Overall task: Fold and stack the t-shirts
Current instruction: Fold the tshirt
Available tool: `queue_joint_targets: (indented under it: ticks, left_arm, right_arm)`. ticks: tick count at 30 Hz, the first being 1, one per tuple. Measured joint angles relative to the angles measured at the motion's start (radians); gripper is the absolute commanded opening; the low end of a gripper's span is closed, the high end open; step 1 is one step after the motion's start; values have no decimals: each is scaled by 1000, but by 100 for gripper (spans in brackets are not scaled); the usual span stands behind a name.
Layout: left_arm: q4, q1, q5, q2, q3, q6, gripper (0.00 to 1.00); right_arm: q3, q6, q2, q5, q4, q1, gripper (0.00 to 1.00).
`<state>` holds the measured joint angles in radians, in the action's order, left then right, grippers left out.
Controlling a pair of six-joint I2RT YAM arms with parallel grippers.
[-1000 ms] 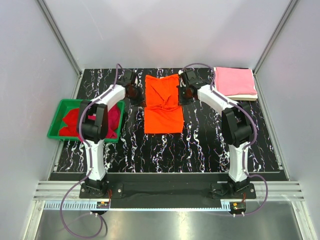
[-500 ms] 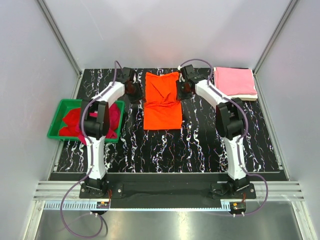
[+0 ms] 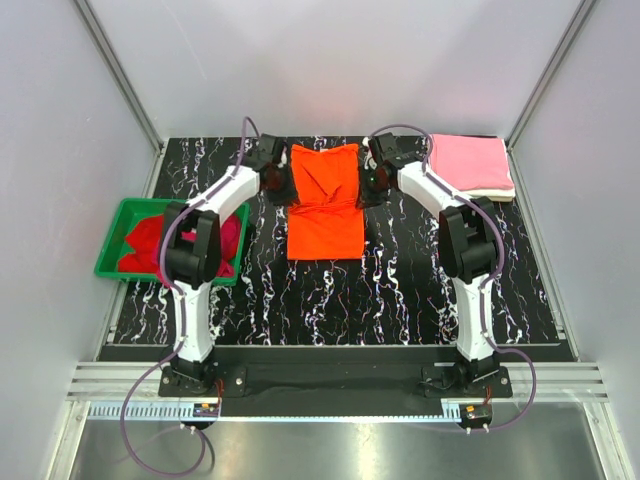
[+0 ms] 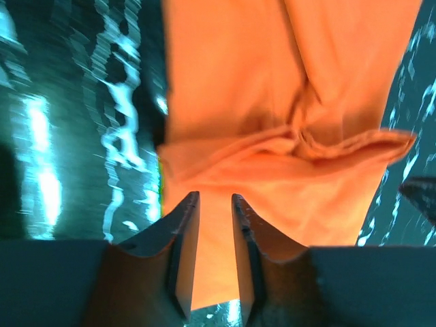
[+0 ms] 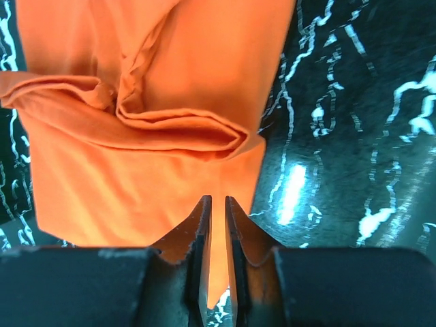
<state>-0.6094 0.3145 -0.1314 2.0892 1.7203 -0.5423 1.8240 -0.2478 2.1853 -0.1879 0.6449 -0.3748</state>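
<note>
The bright orange t-shirt (image 3: pixel 325 215) lies at the back middle of the table, its back part folded over with a creased ridge across it. It fills the left wrist view (image 4: pixel 272 82) and the right wrist view (image 5: pixel 136 170). My left gripper (image 3: pixel 278 185) hovers at its left edge, jaws a little apart and empty (image 4: pixel 214 197). My right gripper (image 3: pixel 366 190) is at its right edge, jaws a narrow slit apart with nothing between them (image 5: pixel 218 199). The folded pink shirt (image 3: pixel 470 160) lies on a cream-white one (image 3: pixel 497 194) at the back right.
A green bin (image 3: pixel 108 250) at the left edge holds the red shirt (image 3: pixel 145 240) and the crimson-magenta one (image 3: pixel 232 232). The black marbled table (image 3: pixel 400 290) has grey walls on three sides.
The crumpled back part of the orange shirt has been laid flatter. Both grippers have moved only a little, staying at its side edges. The shirt now lies free of the jaws.
</note>
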Motion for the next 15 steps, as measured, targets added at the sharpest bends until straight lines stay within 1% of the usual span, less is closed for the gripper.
queue_joint_targets:
  ticks: [4, 9, 15]
  left_arm:
    - [0, 43, -6, 1, -42, 1, 27]
    - [2, 60, 13, 1, -100, 3, 29]
    - [13, 81, 54, -2, -156, 3, 29]
  right_arm:
    - [-24, -19, 0, -34, -22, 0, 19]
    - [-31, -34, 6, -39, -40, 0, 17]
    - [80, -47, 102, -23, -51, 4, 19]
